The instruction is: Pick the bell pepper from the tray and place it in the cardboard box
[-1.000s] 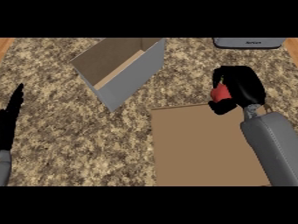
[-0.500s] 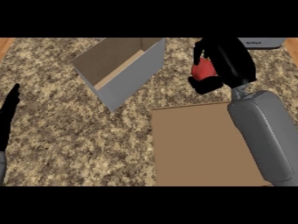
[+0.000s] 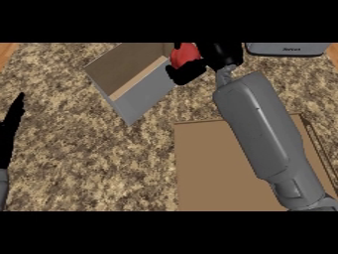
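At the near edge, at your 7 o'clock, locate the left hand. It rests at the view's left side with its black fingers straight, pointing toward 12 o'clock, and it holds nothing.

At your 5 o'clock, note the flat brown rectangular tray. The grey right forearm crosses it from the lower edge, running toward 11 o'clock.

Farther out, at 12 o'clock, find the right hand. Its black fingers are curled round the red bell pepper, which shows only partly between them. You cannot tell the pepper's long axis or which way it points, as the hand hides most of it. The pepper sits just beside the right rim of the open grey-and-tan cardboard box, which lies tilted at 11 o'clock on the speckled stone counter.

At the far edge, at 1 o'clock, a grey appliance is partly in view.
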You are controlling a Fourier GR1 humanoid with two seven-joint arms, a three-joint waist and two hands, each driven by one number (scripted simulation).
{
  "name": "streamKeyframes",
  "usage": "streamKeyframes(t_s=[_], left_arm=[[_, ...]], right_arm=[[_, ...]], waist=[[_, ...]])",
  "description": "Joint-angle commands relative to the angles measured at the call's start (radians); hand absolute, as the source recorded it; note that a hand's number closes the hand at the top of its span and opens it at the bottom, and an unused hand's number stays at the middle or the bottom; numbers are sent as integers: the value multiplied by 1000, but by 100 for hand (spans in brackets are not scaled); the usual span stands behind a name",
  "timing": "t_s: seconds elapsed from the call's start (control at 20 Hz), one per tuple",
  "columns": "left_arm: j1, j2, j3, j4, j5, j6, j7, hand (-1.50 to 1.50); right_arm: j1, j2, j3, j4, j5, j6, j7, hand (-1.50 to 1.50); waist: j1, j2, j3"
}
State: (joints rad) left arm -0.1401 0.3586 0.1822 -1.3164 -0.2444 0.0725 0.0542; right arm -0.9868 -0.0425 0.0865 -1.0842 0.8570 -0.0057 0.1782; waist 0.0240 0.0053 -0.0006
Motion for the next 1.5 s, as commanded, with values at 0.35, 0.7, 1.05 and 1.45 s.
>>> streamKeyframes(t_s=[0.35,0.7,1.05,1.45], left_arm=[[-45,-42,-35,35,-22,6,-23,0],[-100,-51,-58,38,-45,9,16,0],[-87,-44,-57,25,-32,-12,-19,0],[-116,-68,-80,20,-52,4,0,0]], right_arm=[[-330,42,-92,514,-184,-182,-14,150],[-416,42,-56,721,-243,-266,-47,150],[-430,43,-86,850,-271,-323,11,-150],[-404,43,-126,885,-365,-362,-89,-150]], waist=[[37,16,-1],[74,31,-2],[112,45,-2],[133,45,0]])
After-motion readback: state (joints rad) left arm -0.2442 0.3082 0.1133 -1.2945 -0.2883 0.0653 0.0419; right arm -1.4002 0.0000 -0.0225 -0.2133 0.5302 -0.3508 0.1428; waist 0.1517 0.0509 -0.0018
